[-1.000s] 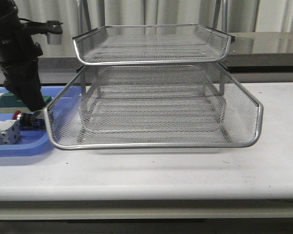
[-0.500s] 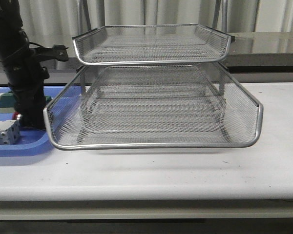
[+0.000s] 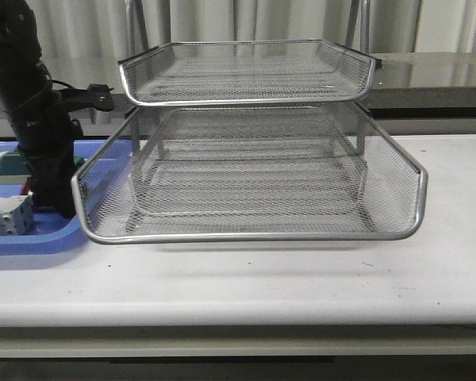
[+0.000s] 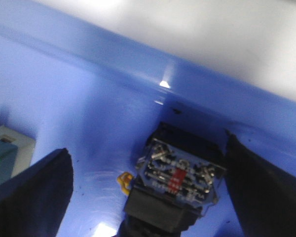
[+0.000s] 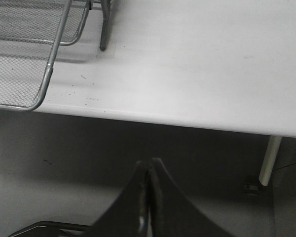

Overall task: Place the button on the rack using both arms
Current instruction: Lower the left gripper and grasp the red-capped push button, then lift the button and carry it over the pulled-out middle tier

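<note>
The button (image 4: 180, 180) lies in the flat blue tray (image 4: 89, 94), its black body and blue rear block with metal terminals facing the left wrist camera. My left gripper (image 4: 147, 148) is open, and its black fingers (image 4: 34, 190) stand on either side of the button without touching it. In the front view the left arm (image 3: 40, 135) reaches down into the blue tray (image 3: 24, 240), just left of the silver wire-mesh rack (image 3: 254, 235), and hides most of the button. My right gripper (image 5: 149, 165) is shut and empty, beyond the table's front edge.
A green block (image 3: 12, 165) and a white terminal block (image 3: 4, 216) lie in the blue tray beside the left arm. The rack's lower front corner (image 5: 19, 74) and one leg (image 5: 104, 29) show in the right wrist view, on the white table (image 5: 197, 64).
My left arm has come down and swung upright over the button. The button's red head showed beside the arm a second ago and still just shows there.
</note>
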You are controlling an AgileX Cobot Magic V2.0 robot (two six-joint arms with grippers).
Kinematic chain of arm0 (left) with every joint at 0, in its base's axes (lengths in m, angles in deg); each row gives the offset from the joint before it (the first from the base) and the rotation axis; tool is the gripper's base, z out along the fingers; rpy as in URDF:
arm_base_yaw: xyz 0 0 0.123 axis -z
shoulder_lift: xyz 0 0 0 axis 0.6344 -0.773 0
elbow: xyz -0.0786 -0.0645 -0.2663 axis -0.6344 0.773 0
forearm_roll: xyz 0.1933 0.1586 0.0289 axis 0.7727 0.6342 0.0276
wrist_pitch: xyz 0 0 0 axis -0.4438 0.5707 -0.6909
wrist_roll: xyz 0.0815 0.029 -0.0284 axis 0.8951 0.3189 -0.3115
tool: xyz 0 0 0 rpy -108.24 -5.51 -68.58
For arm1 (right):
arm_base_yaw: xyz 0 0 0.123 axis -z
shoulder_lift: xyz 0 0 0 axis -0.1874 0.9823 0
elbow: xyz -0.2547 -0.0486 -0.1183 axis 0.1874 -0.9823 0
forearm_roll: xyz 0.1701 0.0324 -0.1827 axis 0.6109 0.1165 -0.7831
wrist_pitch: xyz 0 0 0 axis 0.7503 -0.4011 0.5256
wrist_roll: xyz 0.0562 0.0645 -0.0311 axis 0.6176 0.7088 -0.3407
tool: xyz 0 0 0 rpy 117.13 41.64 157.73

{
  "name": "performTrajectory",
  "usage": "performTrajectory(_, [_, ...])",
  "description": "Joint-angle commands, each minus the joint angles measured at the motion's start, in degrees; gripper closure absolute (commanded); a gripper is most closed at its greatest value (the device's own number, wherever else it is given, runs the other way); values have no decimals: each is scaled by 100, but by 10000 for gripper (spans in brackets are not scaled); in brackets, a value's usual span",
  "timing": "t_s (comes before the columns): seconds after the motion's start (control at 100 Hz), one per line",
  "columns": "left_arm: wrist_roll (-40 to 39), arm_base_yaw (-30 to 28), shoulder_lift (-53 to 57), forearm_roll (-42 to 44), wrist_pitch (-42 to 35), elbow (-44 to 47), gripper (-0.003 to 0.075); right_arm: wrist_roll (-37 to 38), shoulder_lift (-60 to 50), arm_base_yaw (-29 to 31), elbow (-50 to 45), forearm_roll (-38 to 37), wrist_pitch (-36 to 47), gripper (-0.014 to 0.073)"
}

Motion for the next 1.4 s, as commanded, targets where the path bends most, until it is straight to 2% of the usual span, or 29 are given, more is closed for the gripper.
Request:
performTrajectory(0.0, [5, 12, 230, -57, -71, -126, 174, -17, 13, -3, 194, -32, 304, 664])
performTrajectory(0.09, [5, 12, 230, -57, -27, -126, 297, -17, 13, -3, 194, -32, 304, 664])
performTrajectory(0.19, [5, 12, 230, -57, -27, -126, 489, -17, 13, -3, 194, -32, 304, 664])
performTrajectory(0.26, [5, 12, 246, -57, -27, -126, 594, -17, 13, -3, 194, -32, 304, 664])
performTrajectory(0.38, [5, 12, 361, -57, -15, -151, 690, -17, 13, -3, 194, -32, 304, 664])
performTrajectory(0.76, [-71, -62, 907, -57, 531, -774, 699, -17, 13, -3, 194, -32, 304, 664])
performTrajectory(0.95, [-196, -124, 1189, -57, 1394, -1078, 699, -17, 13, -3, 194, -32, 304, 664])
performTrajectory(1.18, [-196, -113, 1613, -177, 2093, -1127, 699, -17, 13, -3, 194, -32, 304, 664])
performTrajectory(1.39, [-465, -26, 2083, -616, 2113, -1127, 699, -17, 13, -3, 194, -32, 304, 664])
